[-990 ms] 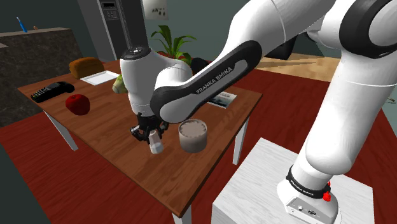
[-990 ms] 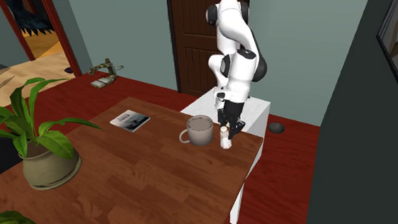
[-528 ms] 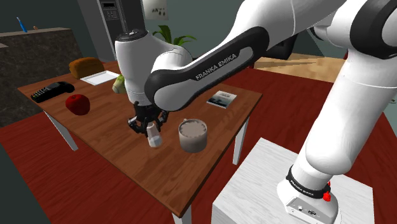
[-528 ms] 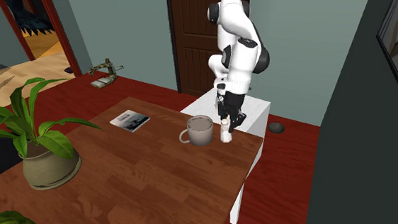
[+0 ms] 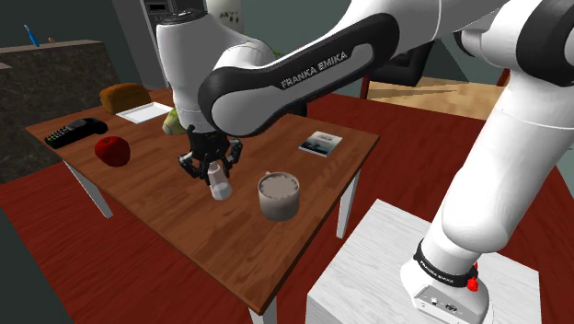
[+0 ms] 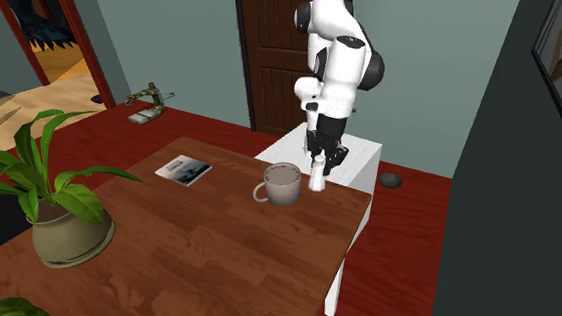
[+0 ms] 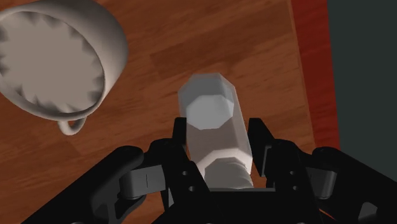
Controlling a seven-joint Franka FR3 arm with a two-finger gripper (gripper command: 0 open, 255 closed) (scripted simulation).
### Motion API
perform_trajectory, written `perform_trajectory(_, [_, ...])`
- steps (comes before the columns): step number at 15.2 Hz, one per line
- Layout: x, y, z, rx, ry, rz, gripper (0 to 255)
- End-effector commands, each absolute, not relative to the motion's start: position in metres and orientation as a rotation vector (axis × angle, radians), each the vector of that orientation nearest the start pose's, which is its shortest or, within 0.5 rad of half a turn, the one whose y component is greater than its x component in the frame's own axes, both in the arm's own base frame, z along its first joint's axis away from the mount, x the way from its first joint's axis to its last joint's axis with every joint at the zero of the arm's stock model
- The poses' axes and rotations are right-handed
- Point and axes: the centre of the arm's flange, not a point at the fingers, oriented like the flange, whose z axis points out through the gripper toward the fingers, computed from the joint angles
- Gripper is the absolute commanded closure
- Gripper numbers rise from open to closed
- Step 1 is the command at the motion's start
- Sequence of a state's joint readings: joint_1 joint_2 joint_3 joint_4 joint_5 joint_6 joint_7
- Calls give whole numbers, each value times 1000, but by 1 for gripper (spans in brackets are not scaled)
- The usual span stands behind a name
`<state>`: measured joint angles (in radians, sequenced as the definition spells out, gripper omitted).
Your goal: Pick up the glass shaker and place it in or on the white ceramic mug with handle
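Shaker [image 7: 213, 127]: pale grey-white, plain. Mug [image 7: 54, 60]: off-white, its inside shaded grey in a scalloped ring. Table [image 5: 175, 202]: red-brown wood grain (floor [image 5: 55, 267] is darker red). Gripper [image 5: 211, 171]: black. Arm [image 5: 515, 138]: white with dark joints. Apple [image 5: 112, 150]: red.

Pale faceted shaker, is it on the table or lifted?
Lifted: black hand clasps the pale faceted shaker clear of the brown wooden table.

The shoulder camera overlooked the table [image 5: 152, 191] from beside the stand [image 5: 368, 262], the second faced it across the shared mug [image 5: 278, 196], the wrist camera close above.
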<state>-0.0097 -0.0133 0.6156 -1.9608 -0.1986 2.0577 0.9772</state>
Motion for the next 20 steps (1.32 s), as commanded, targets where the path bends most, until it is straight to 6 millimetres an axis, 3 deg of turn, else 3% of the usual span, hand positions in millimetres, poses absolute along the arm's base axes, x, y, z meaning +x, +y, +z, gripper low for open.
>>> perform_trajectory(1, [470, 315, 499, -3147, 455, -334, 255])
perform_trajectory(3, [470, 315, 507, -3147, 455, -334, 255])
perform_trajectory(17, [444, 130, 522, -3147, 455, -334, 255])
perform_trajectory(20, [444, 130, 506, -3147, 455, -334, 255])
